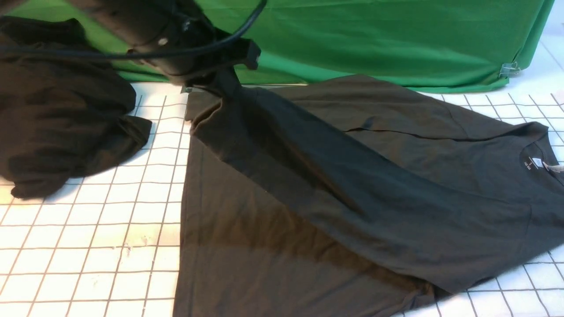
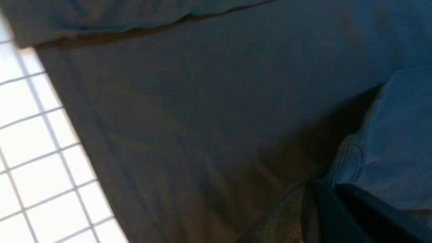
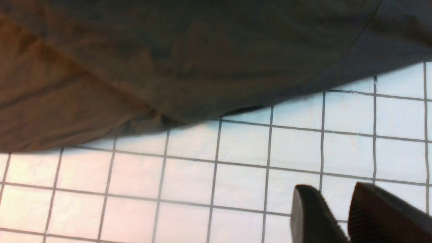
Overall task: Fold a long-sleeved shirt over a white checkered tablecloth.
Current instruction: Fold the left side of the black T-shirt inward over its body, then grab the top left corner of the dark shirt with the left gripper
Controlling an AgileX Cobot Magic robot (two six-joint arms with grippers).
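Long-sleeved shirt is laid on the white checkered tablecloth; its sleeve is clamped in the left end effector; the right end effector is narrowly parted, empty.

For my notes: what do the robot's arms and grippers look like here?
The left arm is a bulky matte black housing with a small silver screw and a black cable looped over it. The right gripper has two black, round-tipped fingers, one with a ribbed pad. The left gripper is black too.
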